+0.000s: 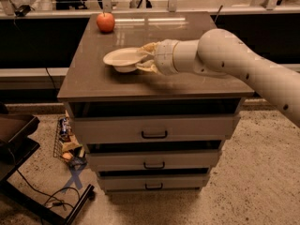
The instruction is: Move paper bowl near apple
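1. On the cabinet top (pixel 93 83), left of middle: bowl (pixel 121 58), off-white paper, shallow, with a wide flared rim. We cannot tell whether its base rests on the top or sits just clear of it.
2. Back-left corner of the same top: apple (pixel 106 21), red, stem up, well apart from the bowl, with bare surface between them.
3. At the bowl's right edge: gripper (pixel 143 57), reaching in from the right on the arm (pixel 220 55). Its fingers (pixel 149 47) stand one behind the rim and one in front, drawn in onto the bowl's side; we see nothing else held.
4. Handling, in our judgement: very light, thin-walled and soft. A hard pinch would likely crease the rim rather than break it. The smooth top should let the bowl slide readily.
5. Hold, in our judgement: the right rim and wall, where the gripper sits, pinched gently. Held by one edge, so light a bowl may tilt or pivot, so we would carry it low and level toward the apple.
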`<state>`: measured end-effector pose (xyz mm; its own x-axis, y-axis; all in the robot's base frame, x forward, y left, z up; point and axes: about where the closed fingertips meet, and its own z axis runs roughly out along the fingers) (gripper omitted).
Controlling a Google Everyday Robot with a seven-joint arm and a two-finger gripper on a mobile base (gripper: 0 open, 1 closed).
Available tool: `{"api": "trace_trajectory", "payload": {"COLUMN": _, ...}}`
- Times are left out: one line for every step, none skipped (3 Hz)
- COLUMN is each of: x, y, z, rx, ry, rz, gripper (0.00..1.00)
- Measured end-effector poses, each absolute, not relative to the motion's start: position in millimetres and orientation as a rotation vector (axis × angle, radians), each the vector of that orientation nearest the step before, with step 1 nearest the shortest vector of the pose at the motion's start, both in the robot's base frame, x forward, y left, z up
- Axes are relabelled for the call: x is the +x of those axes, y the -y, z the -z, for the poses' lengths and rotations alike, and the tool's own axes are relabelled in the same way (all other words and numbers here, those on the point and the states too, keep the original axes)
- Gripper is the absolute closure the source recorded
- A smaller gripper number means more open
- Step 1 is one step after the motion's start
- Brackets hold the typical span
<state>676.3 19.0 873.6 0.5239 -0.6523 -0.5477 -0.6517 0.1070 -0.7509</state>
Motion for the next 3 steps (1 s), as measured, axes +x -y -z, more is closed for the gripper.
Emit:
{"api": "trace_trajectory", "payload": {"x": 675.7, "y": -20.3, "z": -873.1, "rx": -1.568, "ry": -1.159, "rz": -0.008, "gripper": 0.87}}
{"api": "trace_trajectory", "payload": {"x": 675.7, "y": -23.3, "z": -874.3, "rx": -1.573, "ry": -1.152, "rz": -0.002, "gripper": 1.0}}
{"api": "trace_trajectory", "payload": {"x": 677.2, "y": -27.4, "z": -880.5, "rx": -1.586, "ry": -1.133, "rz": 0.031, "gripper": 1.0}}
